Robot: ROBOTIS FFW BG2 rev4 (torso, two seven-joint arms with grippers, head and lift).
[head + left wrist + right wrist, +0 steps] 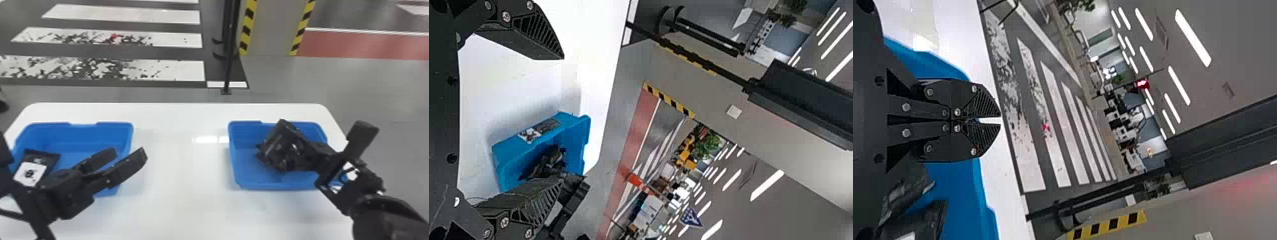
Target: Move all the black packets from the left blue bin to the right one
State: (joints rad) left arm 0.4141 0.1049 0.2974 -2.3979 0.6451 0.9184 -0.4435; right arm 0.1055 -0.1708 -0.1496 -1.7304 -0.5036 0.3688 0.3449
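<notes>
The left jaws (129, 153) hang spread and empty over the left blue bin (83, 138), probably readied for the black packet (49, 158) inside. Farther off, the right jaws (997, 121), pressed together, move over the right blue bin (236, 156), where delivered packets (915, 220) lie.

1. Here's the left blue bin (86, 127), smooth plastic, and the right bin (271, 185) looks just the same!
2. The surface (178, 178) gleams, smooth and glossy.
3. Left claw (128, 153): matt black, ridged fingertips (540, 31), shiny metal screws (506, 16)!
</notes>
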